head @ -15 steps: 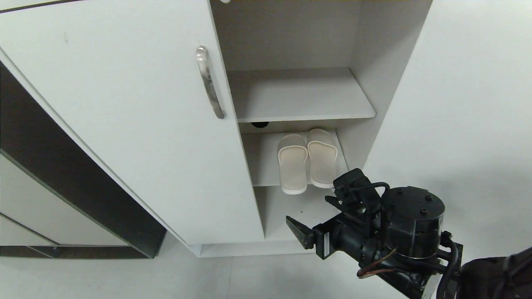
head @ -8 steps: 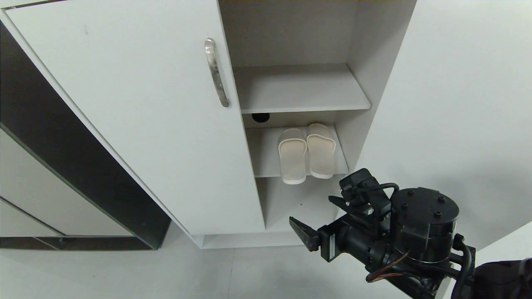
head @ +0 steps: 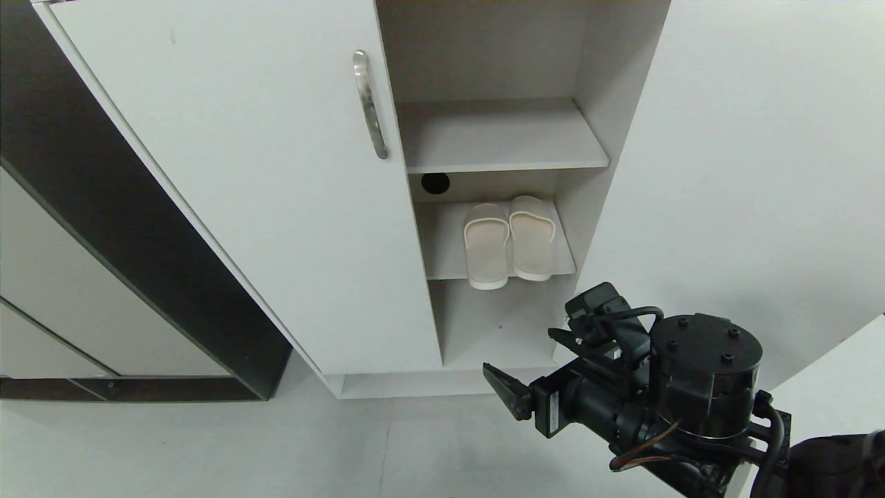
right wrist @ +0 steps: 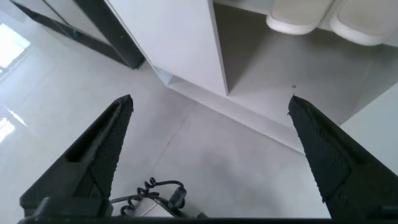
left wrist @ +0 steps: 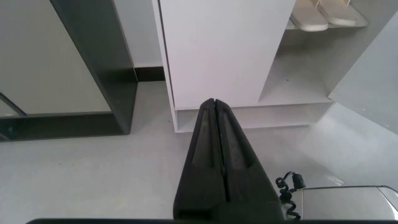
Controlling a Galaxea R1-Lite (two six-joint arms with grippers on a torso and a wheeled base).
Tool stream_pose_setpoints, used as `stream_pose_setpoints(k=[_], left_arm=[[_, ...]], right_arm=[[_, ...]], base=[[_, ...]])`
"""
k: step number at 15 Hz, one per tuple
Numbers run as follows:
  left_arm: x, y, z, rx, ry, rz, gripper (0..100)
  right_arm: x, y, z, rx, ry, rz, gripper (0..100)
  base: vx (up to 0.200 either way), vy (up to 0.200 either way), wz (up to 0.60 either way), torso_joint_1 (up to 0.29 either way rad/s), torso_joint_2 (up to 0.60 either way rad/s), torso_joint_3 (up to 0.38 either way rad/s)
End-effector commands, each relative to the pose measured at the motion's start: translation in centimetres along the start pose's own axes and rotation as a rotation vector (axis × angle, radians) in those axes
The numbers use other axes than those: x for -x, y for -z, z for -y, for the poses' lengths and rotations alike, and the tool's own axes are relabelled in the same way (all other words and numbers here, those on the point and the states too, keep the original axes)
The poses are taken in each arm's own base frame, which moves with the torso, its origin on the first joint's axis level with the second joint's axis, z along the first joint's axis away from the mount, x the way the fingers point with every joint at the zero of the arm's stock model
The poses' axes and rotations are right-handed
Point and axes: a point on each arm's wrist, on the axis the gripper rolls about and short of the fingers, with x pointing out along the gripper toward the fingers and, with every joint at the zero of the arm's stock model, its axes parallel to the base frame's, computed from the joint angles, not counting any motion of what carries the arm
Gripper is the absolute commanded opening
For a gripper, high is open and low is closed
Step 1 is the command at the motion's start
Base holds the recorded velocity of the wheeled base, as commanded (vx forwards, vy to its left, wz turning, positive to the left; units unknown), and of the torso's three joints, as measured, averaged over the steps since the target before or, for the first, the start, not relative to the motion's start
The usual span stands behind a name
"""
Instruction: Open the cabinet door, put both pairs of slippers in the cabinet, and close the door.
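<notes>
The white cabinet stands with its right door swung open to the right and its left door closed, a metal handle (head: 370, 104) at the closed door's edge. One pair of cream slippers (head: 510, 241) lies side by side on the middle shelf (head: 442, 242), heels at the front edge. My right gripper (head: 529, 363) hangs open and holds nothing, low in front of the bottom compartment and apart from the slippers. In the right wrist view the right gripper (right wrist: 210, 99) frames the floor, with the slippers (right wrist: 323, 18) beyond. My left gripper (left wrist: 214, 104) is shut on nothing above the floor, facing the cabinet's base.
The upper shelf (head: 498, 138) and the bottom compartment (head: 498, 332) sit above and below the slippers. A dark panel (head: 104, 207) runs left of the closed door. A white panel (head: 747, 173) stands to the right. Grey floor (head: 276, 443) stretches in front.
The whole head view has shifted: the cabinet now sits higher and looks smaller, so the camera has moved back. The slippers stay on their shelf, and the right gripper stays open.
</notes>
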Motion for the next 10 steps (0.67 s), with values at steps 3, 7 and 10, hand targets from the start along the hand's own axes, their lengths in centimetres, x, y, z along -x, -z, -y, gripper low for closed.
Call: stream_pose_setpoints(k=[3, 7, 10], left_arm=[[0.00, 0.00, 0.01, 0.001, 0.003, 0.000, 0], [0.00, 0.00, 0.00, -0.001, 0.001, 0.000, 0], [0.00, 0.00, 0.00, 0.001, 0.001, 0.000, 0]], right_arm=[[0.02, 0.03, -0.04, 0.000, -0.002, -0.001, 100], [0.09, 0.16, -0.10, 0.002, -0.001, -0.005, 100], [0.04, 0.19, -0.01, 0.003, 0.002, -0.006, 100]], base=[[0.000, 0.000, 0.00, 0.000, 0.00, 0.000], [0.000, 0.000, 0.00, 0.002, 0.00, 0.027], [0.000, 0.000, 0.00, 0.004, 0.00, 0.167]])
